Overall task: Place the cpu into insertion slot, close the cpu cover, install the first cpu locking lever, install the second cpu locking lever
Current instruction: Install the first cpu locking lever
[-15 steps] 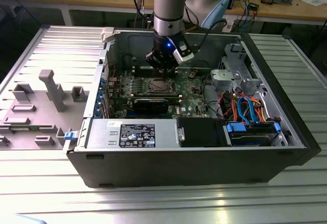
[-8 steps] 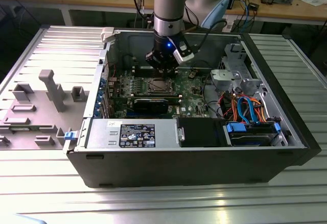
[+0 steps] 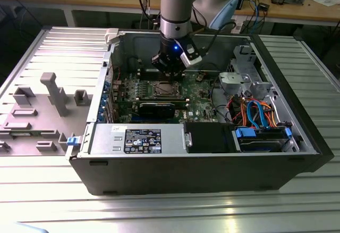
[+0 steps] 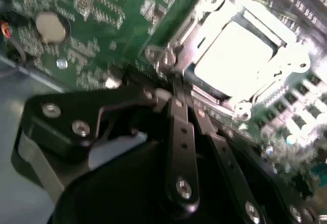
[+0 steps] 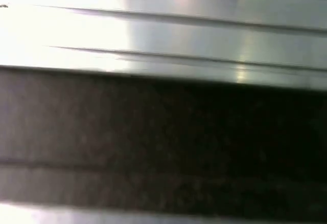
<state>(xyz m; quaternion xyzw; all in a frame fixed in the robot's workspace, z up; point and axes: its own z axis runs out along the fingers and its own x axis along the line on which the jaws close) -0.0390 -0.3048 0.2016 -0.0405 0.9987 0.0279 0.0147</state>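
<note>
In the exterior view my gripper (image 3: 169, 74) hangs inside the open computer case, just above the back edge of the insertion slot (image 3: 164, 89) on the green board. The second wrist view shows the cpu (image 4: 235, 55), its bright metal top lying flat in the slot. The silver cpu cover (image 4: 289, 60) lies down around it as a frame. My black fingers (image 4: 179, 127) are pressed together, their tips (image 4: 173, 83) close to the socket's corner by a silver screw post (image 4: 166, 56). Nothing shows between them. I cannot make out the locking levers clearly.
The case walls (image 3: 186, 161) ring the board. A black card (image 3: 156, 108) lies in front of the socket, a power supply (image 3: 138, 137) nearer, and a drive cage with blue and orange cables (image 3: 255, 111) on the exterior view's right. Grey fixtures (image 3: 53, 92) stand on the ribbed table (image 5: 179, 30).
</note>
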